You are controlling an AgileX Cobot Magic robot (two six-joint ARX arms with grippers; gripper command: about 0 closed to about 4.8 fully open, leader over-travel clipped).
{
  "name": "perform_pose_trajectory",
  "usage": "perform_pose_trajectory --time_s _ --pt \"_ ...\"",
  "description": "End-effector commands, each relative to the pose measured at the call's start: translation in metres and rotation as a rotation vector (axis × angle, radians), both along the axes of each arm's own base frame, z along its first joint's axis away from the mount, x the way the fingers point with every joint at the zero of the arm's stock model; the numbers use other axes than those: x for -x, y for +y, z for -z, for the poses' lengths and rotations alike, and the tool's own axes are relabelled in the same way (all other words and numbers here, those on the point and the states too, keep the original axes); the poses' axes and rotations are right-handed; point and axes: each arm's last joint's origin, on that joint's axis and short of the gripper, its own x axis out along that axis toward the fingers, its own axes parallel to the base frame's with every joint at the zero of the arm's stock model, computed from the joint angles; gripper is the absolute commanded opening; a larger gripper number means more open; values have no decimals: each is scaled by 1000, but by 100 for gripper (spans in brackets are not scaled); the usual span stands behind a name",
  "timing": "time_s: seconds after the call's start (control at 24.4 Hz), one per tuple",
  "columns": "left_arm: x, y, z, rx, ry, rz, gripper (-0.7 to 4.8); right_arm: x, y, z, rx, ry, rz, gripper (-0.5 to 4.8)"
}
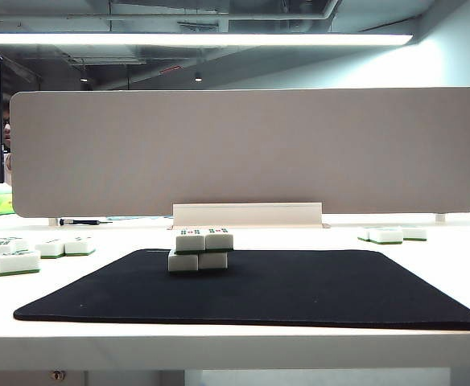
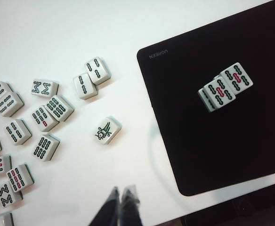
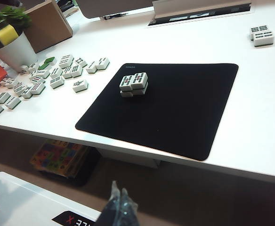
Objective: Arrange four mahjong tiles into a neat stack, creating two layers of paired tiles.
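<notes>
The four mahjong tiles (image 1: 200, 250) sit stacked on the black mat (image 1: 299, 293), left of centre in the exterior view: two on the bottom, two on top, the upper pair shifted a little to the right so the layers do not line up flush. From the left wrist view the lower pair is almost wholly hidden under the top two (image 2: 225, 86); only a sliver of one shows. Neither arm appears in the exterior view. The left gripper (image 2: 120, 195) hangs above the white counter (image 2: 128, 37) beside the mat's corner, fingers pressed together, clenched on nothing. The right gripper (image 3: 118, 194) is held off the counter's near edge, well apart from the stack (image 3: 133, 84), its tips together and empty. Loose tiles (image 2: 43, 117) lie scattered on the counter; several are cut off at the frame edge.
</notes>
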Motion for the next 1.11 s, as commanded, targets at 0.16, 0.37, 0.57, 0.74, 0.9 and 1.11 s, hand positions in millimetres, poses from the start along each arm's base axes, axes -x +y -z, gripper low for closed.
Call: perform_pose_trajectory --time_s 0.16,0.37,0.57,0.74,0.9,1.11 --pt "21 11 -15 26 -60 1 7 3 0 0 0 -31 -5 -1" --pt "22 12 -16 16 -66 9 8 3 0 0 0 -31 -5 -1" --pt "22 12 -16 11 -69 -1 8 3 0 0 0 -31 -5 -1" --pt "22 12 -16 4 -72 2 8 3 0 0 0 -31 -5 -1" --pt "15 9 -19 45 -154 -7 8 3 0 0 0 -31 -5 -1" --pt "18 10 -13 161 -368 -10 8 3 0 0 0 -31 -4 -1"
